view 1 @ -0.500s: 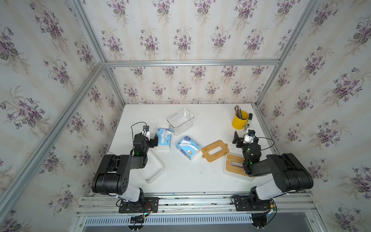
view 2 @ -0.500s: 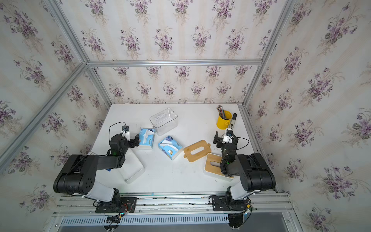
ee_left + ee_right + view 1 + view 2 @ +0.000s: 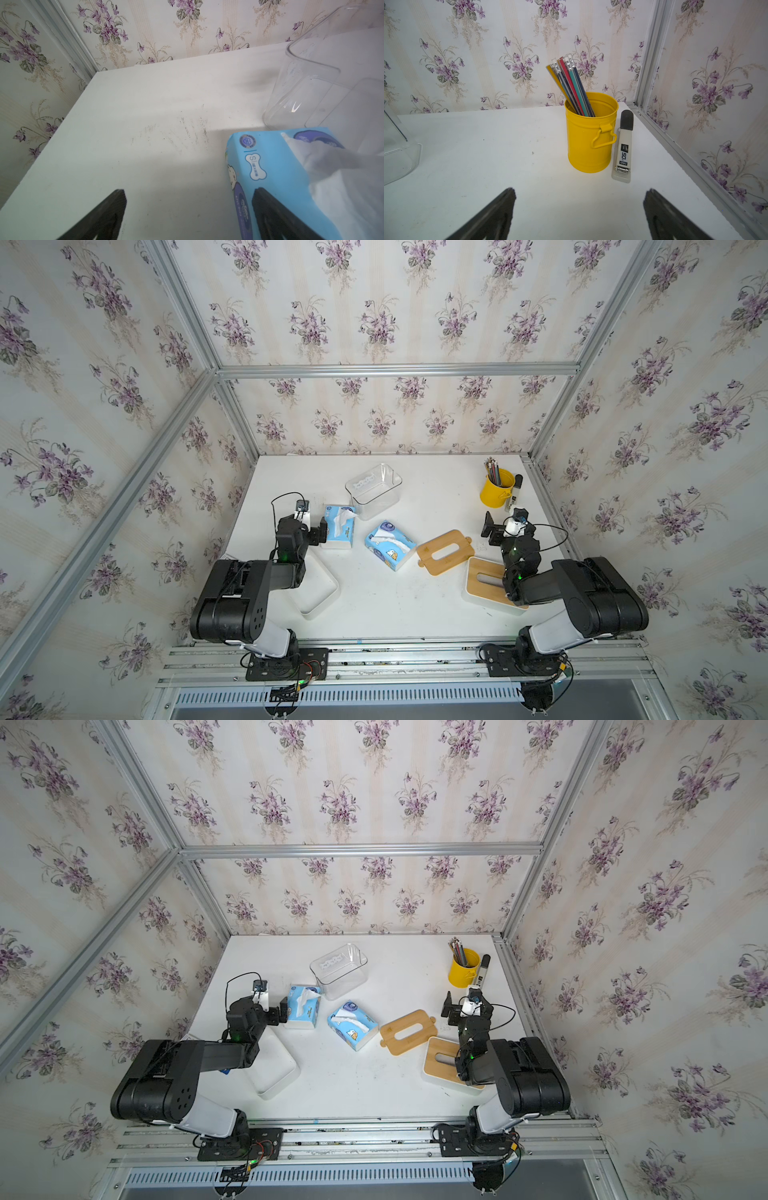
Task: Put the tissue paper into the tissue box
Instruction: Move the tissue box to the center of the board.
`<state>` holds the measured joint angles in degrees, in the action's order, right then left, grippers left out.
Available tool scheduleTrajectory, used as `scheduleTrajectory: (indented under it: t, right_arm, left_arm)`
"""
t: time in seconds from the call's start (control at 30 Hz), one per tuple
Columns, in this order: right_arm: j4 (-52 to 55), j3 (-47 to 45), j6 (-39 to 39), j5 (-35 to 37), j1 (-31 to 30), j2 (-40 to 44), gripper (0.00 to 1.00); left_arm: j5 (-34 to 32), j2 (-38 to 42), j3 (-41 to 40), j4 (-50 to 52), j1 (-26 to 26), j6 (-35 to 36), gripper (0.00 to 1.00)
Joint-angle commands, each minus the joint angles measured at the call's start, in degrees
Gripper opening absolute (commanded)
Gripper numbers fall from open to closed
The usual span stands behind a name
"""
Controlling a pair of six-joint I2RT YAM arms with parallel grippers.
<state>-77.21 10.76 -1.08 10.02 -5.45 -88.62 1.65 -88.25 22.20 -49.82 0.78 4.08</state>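
Plainly, in both top views the left tool (image 3: 309, 531) is hanging wide open at the left side of the left pack (image 3: 340, 526). The open box (image 3: 320, 593) is lying under that arm, and a second pack (image 3: 390, 545) is lying mid-desk (image 3: 382, 605). The bin (image 3: 374, 491) is sitting just beside that left pack, perhaps touching, so a careless lift is risking a knock. The lid (image 3: 444, 551) and lidded box (image 3: 478, 585) are crowding the right arm, and open room is lying along the front edge. In the left wrist view one finger (image 3: 270, 212) is showing against the left pack's (image 3: 286, 170) corner while the other is standing over bare desk. A close from here is risking only wrapper or loose tissue (image 3: 332, 166), letting the pack swing or slip. In the right wrist view the right tool (image 3: 580, 191) is gaping empty, facing the cup (image 3: 588, 135) and stapler (image 3: 624, 149), with the wall (image 3: 716, 83) hemming one side.
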Motion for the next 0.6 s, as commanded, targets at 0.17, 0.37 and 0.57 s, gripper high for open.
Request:
scheduleTrajectory:
  t: [0.17,0.37,0.57]
  right_arm:
    - [-0.5,0.5,1.4,2.7,0.0,0.0,1.00]
    - [4.9,-0.5,2.9,8.9,-0.3,8.0,1.00]
    - [28.6,5.5,10.3,11.4,-0.3,27.1,1.00]
  left_arm:
    - [-0.8,-0.1,0.6,-0.4,-0.1,0.1,0.99]
    - [-10.3,7.9,2.3,8.8,-0.1,-3.9,0.99]
    - [-16.5,22.3,3.8,22.0,-0.5,-14.2,0.99]
